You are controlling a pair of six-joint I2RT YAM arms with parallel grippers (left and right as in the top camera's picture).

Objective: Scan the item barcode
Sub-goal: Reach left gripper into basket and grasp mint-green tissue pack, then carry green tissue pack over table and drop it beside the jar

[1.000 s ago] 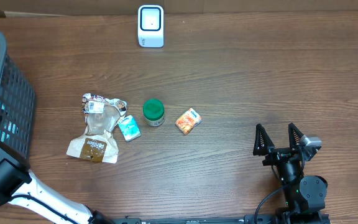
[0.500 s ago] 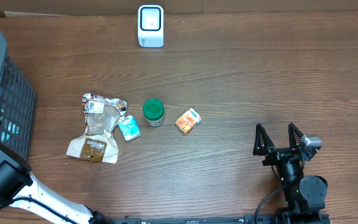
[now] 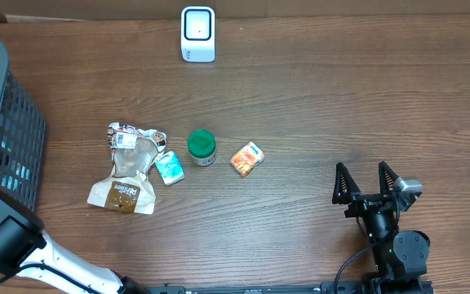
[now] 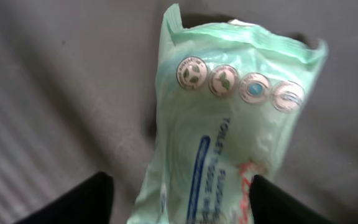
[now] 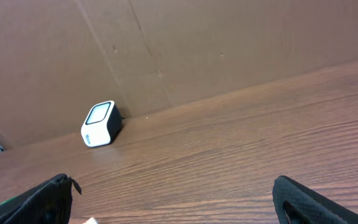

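At the table's 9 o'clock edge, the left arm (image 3: 2,245) reaches toward a dark mesh basket (image 3: 23,122). Its wrist camera shows the left hand (image 4: 179,183) open, fingers (image 4: 79,202) spread either side of a pale green packet (image 4: 229,124) that lies on a grey surface and bears blue lettering and four round badges. Whether the pads touch it cannot be told. On the wooden table (image 3: 341,98), a brown pouch (image 3: 125,180), a small teal packet (image 3: 169,167), a green-lidded jar (image 3: 201,147) and an orange packet (image 3: 247,158) sit in a loose row left of centre. The white scanner (image 3: 197,34) stands at 12 o'clock. At about 4 o'clock the right hand (image 3: 361,166) rests wide open, fingers pointing toward 12 o'clock.
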